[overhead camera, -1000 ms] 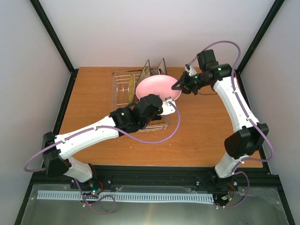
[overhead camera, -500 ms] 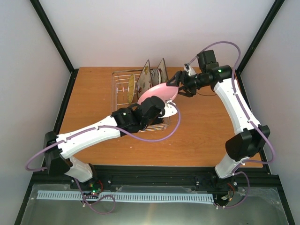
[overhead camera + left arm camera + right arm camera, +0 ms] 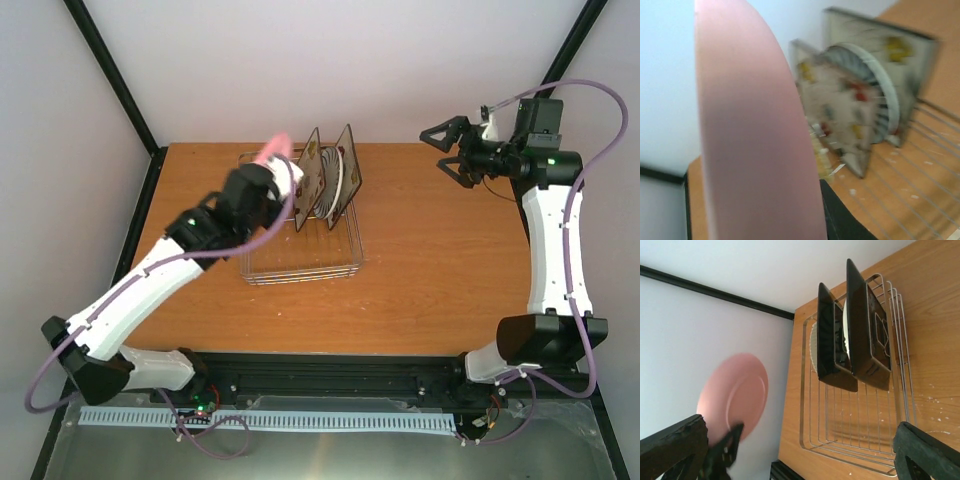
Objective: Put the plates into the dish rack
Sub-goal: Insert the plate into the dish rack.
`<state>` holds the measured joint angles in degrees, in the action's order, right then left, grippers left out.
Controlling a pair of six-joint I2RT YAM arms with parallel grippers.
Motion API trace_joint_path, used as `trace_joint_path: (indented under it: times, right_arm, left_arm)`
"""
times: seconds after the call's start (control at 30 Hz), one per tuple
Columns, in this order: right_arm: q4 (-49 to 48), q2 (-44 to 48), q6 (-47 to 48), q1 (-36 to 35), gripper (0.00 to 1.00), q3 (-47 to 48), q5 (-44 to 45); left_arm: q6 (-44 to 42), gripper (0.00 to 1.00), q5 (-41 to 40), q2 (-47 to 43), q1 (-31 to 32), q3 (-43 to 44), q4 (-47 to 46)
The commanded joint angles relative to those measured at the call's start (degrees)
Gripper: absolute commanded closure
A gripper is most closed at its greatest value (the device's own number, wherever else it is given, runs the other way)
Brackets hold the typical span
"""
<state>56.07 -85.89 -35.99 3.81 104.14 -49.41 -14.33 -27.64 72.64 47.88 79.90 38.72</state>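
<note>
My left gripper (image 3: 277,168) is shut on the round pink plate (image 3: 272,152), holding it on edge in the air over the dish rack's (image 3: 300,268) back left corner. The plate (image 3: 750,150) fills the left wrist view, with one dark finger (image 3: 840,215) beside it. Two square plates (image 3: 312,168) (image 3: 348,160) stand upright in the rack with a white ribbed plate (image 3: 333,178) between them. My right gripper (image 3: 445,152) hangs open and empty, well to the right of the rack. From there the pink plate (image 3: 735,395) appears face-on.
The wire rack (image 3: 850,440) sits on the wooden table (image 3: 440,260), and its front half holds no plates. Grey walls and black frame posts (image 3: 115,75) close the table in at the back and sides.
My right gripper let go of the pink plate, opened wide and pulled back to the right. My left arm swung the plate up and left, from flat over the rack to on edge.
</note>
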Motion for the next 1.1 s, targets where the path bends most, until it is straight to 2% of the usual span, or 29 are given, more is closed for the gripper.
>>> trace_joint_path:
  times: [0.0, 0.07, 0.17, 0.27, 0.37, 0.47, 1.07]
  right_arm:
    - [-1.35, 1.22, 0.37, 0.29, 0.0, -2.48, -3.34]
    - [-2.79, 2.09, -0.47, 0.32, 0.0, -4.1, -3.75]
    - [-3.67, 3.1, -0.62, 0.32, 0.0, -5.78, -4.19]
    - [-3.66, 4.1, -0.22, 0.36, 0.0, -7.06, -4.24]
    - [-3.6, 4.91, 0.22, 0.42, 0.0, -8.41, -4.3]
    - [-3.93, 5.57, 0.39, 0.64, 0.0, -10.0, -4.51]
    - [-4.24, 5.25, 1.16, 1.2, 0.0, -11.92, -4.29]
  left_arm:
    - [12.9, 0.98, 8.55, 1.35, -14.49, 6.67, 3.79]
    - [16.44, 0.99, 15.01, 5.11, -19.83, 11.06, 7.33]
    - [21.56, 0.99, 23.72, 11.44, -24.35, 18.12, 12.2]
    - [26.03, 0.99, 31.94, 15.21, -27.09, 21.76, 11.39]
    - [29.78, 0.99, 36.26, 18.49, -28.4, 24.98, 11.07]
    - [31.63, 0.99, 36.33, 23.21, -29.39, 28.9, 13.68]
    - [34.04, 0.99, 28.74, 29.07, -32.54, 24.94, 8.28]
